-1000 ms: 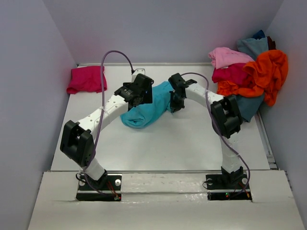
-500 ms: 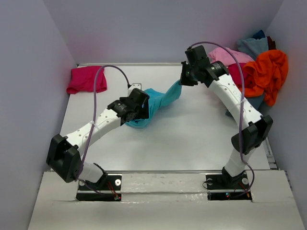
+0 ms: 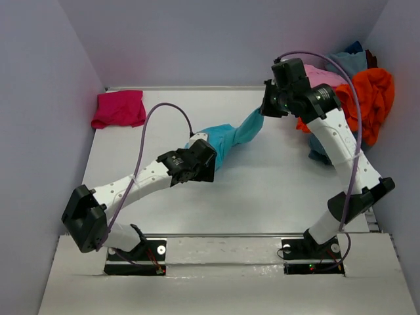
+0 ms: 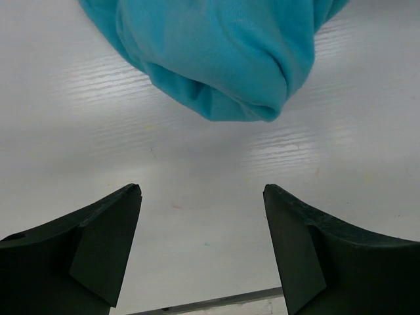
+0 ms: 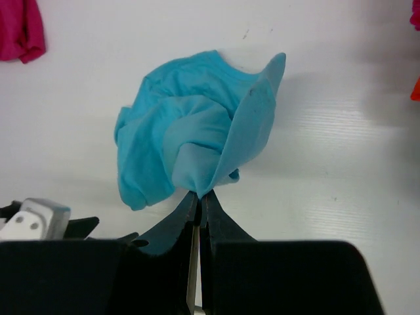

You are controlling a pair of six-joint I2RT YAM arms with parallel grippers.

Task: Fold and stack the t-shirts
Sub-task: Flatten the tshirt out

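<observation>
Pinching turquoise t-shirt (image 5: 190, 141), right gripper (image 5: 199, 198), pile (image 3: 371, 95) half-hidden

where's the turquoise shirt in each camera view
top external: the turquoise t-shirt is mid-table, stretched up and right to the right gripper.
left wrist: top centre, a bunched end beyond the open left gripper.
right wrist: centre, a corner pinched in the shut gripper.
landmark: the magenta t-shirt, far left corner in the top view, top left in the right wrist view; not in the left wrist view.
</observation>
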